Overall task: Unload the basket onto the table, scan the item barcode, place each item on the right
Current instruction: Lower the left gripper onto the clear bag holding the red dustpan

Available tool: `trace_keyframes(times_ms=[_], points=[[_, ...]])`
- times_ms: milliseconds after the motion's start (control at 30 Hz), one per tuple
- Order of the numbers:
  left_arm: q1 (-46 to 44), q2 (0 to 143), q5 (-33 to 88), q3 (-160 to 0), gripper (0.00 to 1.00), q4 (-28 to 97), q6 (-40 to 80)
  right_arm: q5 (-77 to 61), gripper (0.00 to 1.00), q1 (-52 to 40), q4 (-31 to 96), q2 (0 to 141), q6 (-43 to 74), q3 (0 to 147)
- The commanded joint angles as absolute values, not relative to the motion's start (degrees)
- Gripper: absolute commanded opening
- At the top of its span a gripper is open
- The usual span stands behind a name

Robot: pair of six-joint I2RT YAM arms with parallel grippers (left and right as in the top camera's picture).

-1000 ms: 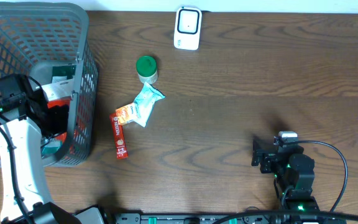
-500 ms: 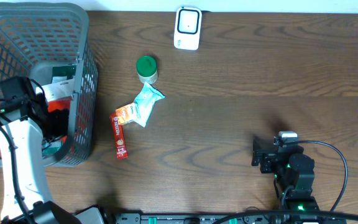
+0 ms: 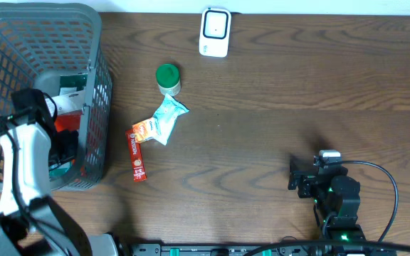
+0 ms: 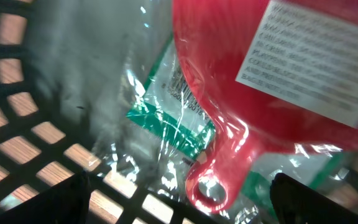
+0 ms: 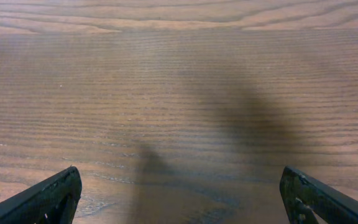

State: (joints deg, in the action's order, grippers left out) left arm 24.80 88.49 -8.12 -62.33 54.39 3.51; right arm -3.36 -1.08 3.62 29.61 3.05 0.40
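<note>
My left gripper [image 3: 61, 146] is down inside the grey basket [image 3: 20, 43], open. In the left wrist view its fingertips [image 4: 61, 202] flank a red pack [image 4: 229, 118] with a white label [image 4: 316, 56] and a hang hole. Under the red pack lies a green and white packet [image 4: 173, 121] in clear wrap, showing a barcode. Nothing is gripped. The white scanner [image 3: 214, 32] lies at the table's far edge. My right gripper [image 3: 301, 178] rests open over bare wood at the near right, with nothing between its fingertips [image 5: 48, 196].
On the table right of the basket lie a green-lidded jar [image 3: 167, 78], a pale blue and orange snack packet [image 3: 161, 121] and a red stick pack [image 3: 137, 154]. The basket's mesh wall [image 3: 98, 121] stands between my left gripper and these.
My left arm has moved a little lower, further into the basket over the red pack. The right arm has not moved.
</note>
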Motion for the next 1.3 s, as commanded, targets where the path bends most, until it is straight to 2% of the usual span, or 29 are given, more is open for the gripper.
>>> trace_keyframes(times_ms=[0,467,533,900,1067,1100,1267], points=[[24.8,92.7,-9.3,-61.7,0.92,54.7,4.9,-3.1,0.99,-1.5,3.5,29.5,3.8,0.3],[24.8,99.0,-9.3,-61.7,0.90,54.1,4.8,-3.1,0.99,-1.5,3.5,29.5,3.8,0.3],[24.8,99.0,-9.3,-61.7,0.77,53.9,4.8,-3.1,0.99,-1.5,3.5,29.5,3.8,0.3],[24.8,99.0,-9.3,-61.7,0.28,52.8,4.8,-3.1,0.99,-1.5,3.4,29.5,3.8,0.3],[24.8,99.0,-9.3,-61.7,0.19,52.8,4.8,-3.0,0.99,-1.5,3.4,29.5,3.8,0.3],[24.8,99.0,-9.3,-61.7,0.14,52.8,4.8,-3.0,0.99,-1.5,3.4,29.5,3.8,0.3],[24.8,99.0,-9.3,-61.7,0.08,52.6,4.8,-3.1,0.99,-1.5,3.4,29.5,3.8,0.3]])
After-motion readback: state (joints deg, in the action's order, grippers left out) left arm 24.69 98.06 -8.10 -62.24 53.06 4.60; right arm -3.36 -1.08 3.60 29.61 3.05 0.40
